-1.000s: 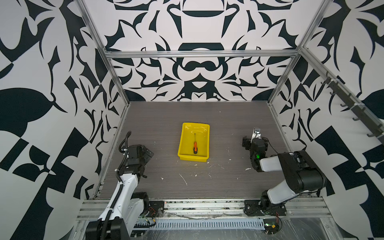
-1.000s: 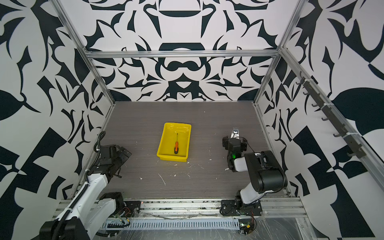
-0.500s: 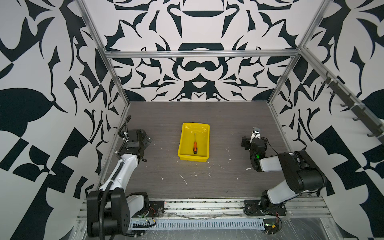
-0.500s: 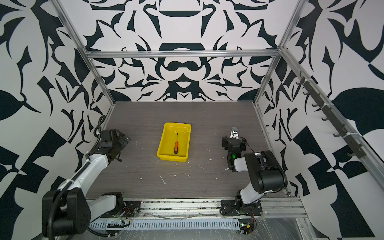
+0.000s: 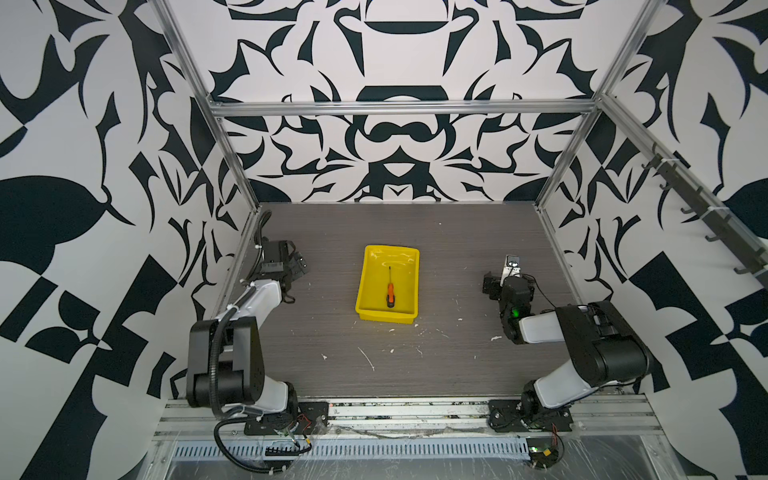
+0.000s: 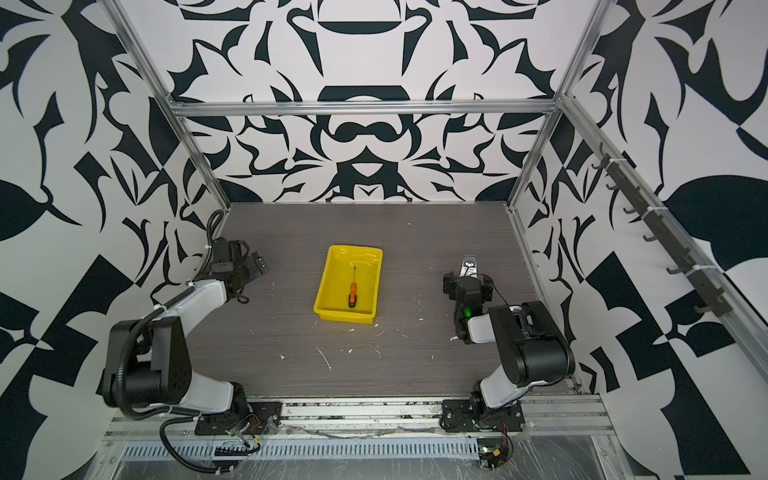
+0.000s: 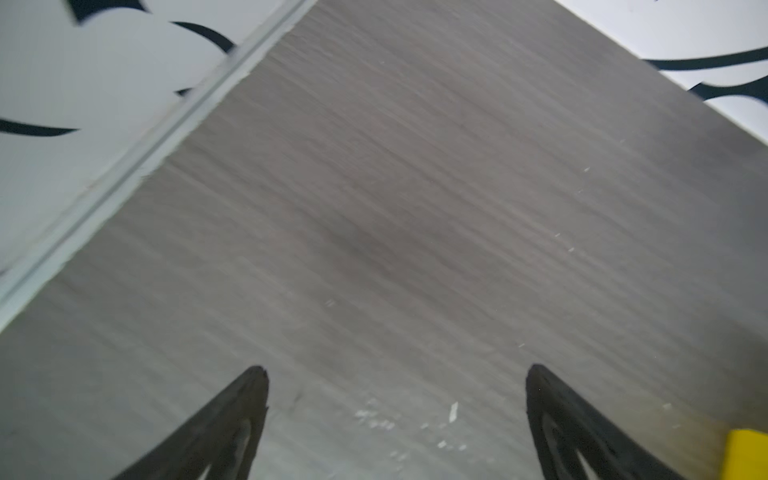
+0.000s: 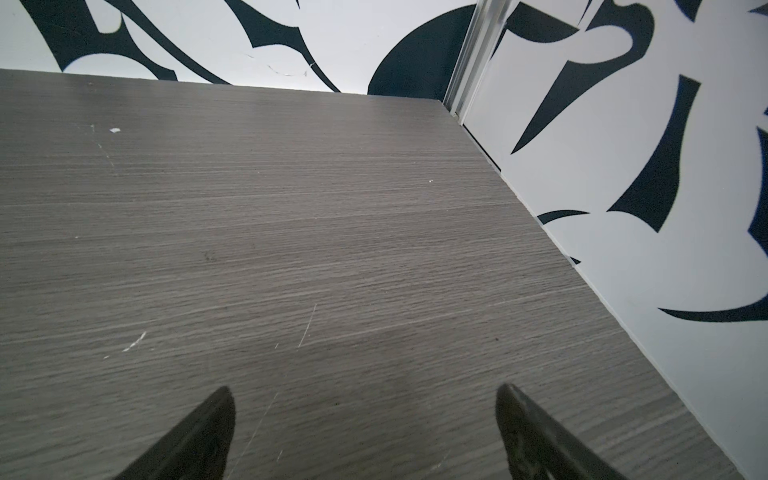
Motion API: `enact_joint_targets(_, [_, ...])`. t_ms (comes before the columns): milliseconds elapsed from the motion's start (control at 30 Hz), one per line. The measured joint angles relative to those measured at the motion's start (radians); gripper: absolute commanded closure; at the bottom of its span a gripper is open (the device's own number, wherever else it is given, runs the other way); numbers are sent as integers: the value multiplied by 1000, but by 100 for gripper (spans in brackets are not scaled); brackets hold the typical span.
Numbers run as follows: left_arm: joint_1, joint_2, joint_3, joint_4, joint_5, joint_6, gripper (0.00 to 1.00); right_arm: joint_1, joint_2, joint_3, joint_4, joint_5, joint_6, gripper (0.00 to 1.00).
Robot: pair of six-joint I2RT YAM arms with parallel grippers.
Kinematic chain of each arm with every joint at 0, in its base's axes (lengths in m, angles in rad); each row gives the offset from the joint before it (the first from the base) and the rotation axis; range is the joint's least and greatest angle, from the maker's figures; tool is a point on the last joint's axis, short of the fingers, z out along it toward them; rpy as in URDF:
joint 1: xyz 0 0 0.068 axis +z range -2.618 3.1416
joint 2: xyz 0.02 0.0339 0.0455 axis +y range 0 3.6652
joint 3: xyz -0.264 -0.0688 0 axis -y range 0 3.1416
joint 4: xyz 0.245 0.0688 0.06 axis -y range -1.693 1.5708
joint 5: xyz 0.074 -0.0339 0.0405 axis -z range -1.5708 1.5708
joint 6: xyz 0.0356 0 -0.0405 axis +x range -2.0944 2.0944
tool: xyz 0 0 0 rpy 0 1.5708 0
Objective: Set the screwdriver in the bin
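The screwdriver [image 5: 390, 291] [image 6: 352, 293], orange-handled with a thin dark shaft, lies lengthwise inside the yellow bin [image 5: 386, 318] [image 6: 345, 317] at the middle of the table. My left gripper [image 5: 297, 267] [image 6: 256, 266] [image 7: 397, 370] hovers near the left wall, well left of the bin, open and empty. A yellow corner of the bin [image 7: 748, 455] shows at the edge of the left wrist view. On the far side of the bin, my right gripper [image 5: 500, 275] [image 6: 460, 274] [image 8: 365, 390] sits low over bare table, open with nothing between its fingers.
White specks and scratches [image 5: 368, 358] litter the dark wood-grain table [image 5: 374, 224] in front of the bin. Patterned walls with metal frame posts [image 5: 559, 162] close in three sides. A rail of hooks [image 5: 702, 216] runs along the right wall.
My left arm has swung its gripper away from the front, farther back along the left wall. The right arm, bin and screwdriver have stayed put.
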Motion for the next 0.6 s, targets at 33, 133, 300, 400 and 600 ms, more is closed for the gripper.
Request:
enact_joint_targets(33, [0,-31,-54,47,-7,27,1,0,0,0,0,0,0,0])
enact_joint_targets(133, [1,-95,-219,229,23,126,1,0,0,0,0,0,0,0])
enact_joint_targets(300, [1,-36,-319,438,106,221,1,0,0,0,0,0,0,0])
enact_joint_targets(400, [1,28,-278,502,178,282,1,0,0,0,0,0,0,0])
enact_joint_targets(600, [1,101,-267,643,186,314,1,0,0,0,0,0,0,0])
